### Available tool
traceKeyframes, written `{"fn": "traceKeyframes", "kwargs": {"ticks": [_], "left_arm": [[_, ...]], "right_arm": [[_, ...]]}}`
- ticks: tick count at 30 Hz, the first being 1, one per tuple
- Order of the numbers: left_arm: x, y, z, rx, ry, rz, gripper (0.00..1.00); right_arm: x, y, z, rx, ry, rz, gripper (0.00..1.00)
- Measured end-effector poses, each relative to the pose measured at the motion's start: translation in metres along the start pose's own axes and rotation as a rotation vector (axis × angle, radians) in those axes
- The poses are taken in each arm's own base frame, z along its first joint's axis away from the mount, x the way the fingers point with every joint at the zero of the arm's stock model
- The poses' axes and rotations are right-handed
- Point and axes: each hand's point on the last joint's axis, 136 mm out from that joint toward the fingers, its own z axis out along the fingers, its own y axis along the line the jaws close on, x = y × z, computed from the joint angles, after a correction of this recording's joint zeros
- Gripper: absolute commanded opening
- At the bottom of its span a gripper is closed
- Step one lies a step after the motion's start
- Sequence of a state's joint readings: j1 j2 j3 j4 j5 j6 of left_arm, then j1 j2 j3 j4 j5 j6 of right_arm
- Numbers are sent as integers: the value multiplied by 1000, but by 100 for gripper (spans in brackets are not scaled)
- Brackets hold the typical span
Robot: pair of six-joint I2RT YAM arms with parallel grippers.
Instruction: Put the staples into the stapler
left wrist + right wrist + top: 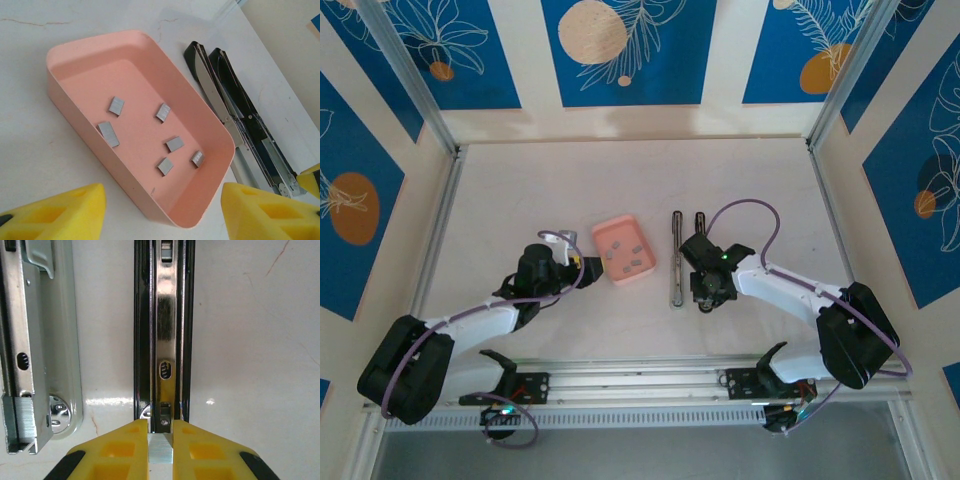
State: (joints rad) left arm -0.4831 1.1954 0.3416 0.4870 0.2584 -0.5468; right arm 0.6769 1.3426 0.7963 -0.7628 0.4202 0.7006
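Note:
Two staplers lie opened flat on the table, right of the salmon-pink tray (612, 228). The two lie side by side (235, 112). My right gripper (705, 298) stands over the near end of the right stapler. In the right wrist view it (160, 447) is shut on a short silver strip of staples (160, 452), just at the end of the black-edged magazine channel (164, 335). Several more staples (174, 144) lie loose in the tray. My left gripper (162, 215) is open at the tray's near corner, with nothing between its yellow fingers (55, 215).
The silver second stapler (30, 340) lies parallel, left of the channel. The tray's wall (70, 107) stands between my left gripper and the staples. Bare white table lies all round, with aluminium frame rails (438, 230) along the sides.

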Motion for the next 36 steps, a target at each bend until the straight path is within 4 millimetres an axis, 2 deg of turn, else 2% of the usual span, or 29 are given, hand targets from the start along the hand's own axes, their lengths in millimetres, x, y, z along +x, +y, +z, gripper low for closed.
{"fn": "traceKeyframes", "kwargs": {"ticks": [36], "left_arm": [[2, -1, 1, 3, 5, 2, 62]], "right_arm": [[-5, -5, -8, -2, -35, 1, 16]]}}
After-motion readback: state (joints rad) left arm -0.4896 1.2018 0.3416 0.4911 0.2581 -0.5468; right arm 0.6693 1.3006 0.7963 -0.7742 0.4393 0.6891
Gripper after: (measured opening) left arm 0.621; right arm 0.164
